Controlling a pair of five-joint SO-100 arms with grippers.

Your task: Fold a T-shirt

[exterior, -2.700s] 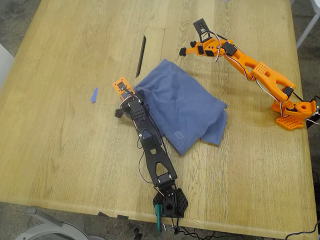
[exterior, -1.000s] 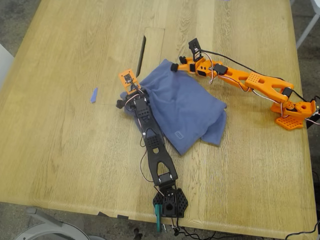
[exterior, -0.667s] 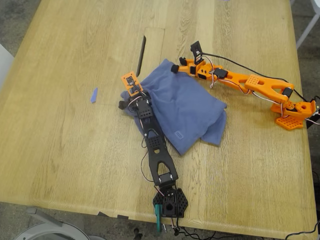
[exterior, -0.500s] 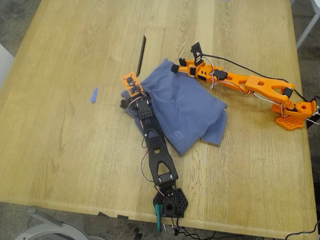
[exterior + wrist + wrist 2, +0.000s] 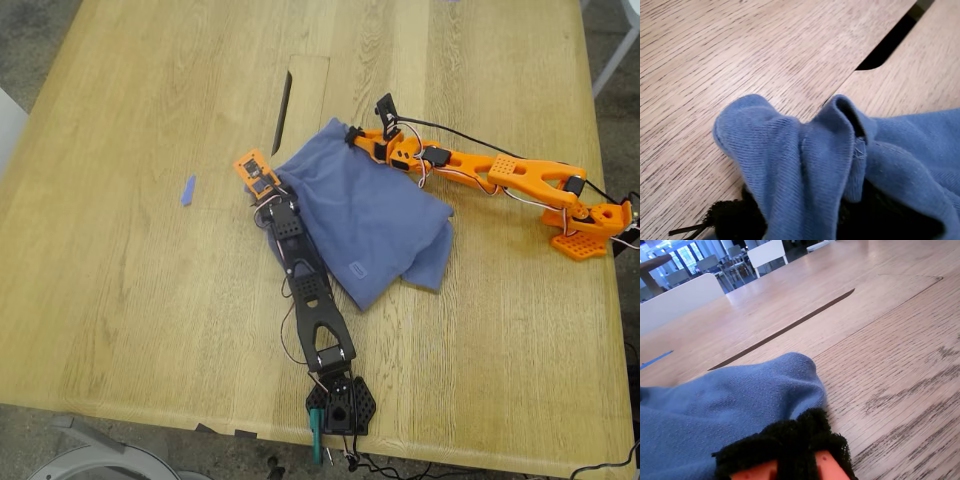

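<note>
The slate-blue T-shirt (image 5: 365,215) lies crumpled and folded over on the wooden table (image 5: 120,280); its small pale print is visible. My first gripper (image 5: 262,188), on the black arm, is at the shirt's corner toward the exterior view's left. In the first wrist view the cloth (image 5: 815,165) is bunched over the black jaws, which are shut on it. My second gripper (image 5: 352,135), on the orange arm, sits low at the shirt's far corner. In the second wrist view one padded finger (image 5: 790,450) touches the cloth (image 5: 715,410); the jaw gap is hidden.
A dark slot (image 5: 282,110) in the tabletop runs just beyond the shirt, also in both wrist views (image 5: 892,37) (image 5: 785,330). A tiny blue scrap (image 5: 187,190) lies toward the exterior view's left. White chairs (image 5: 680,302) stand beyond the table.
The orange arm has swung in and lowered its gripper onto the shirt's far corner. The black arm's gripper has shifted slightly along the shirt's near-left corner.
</note>
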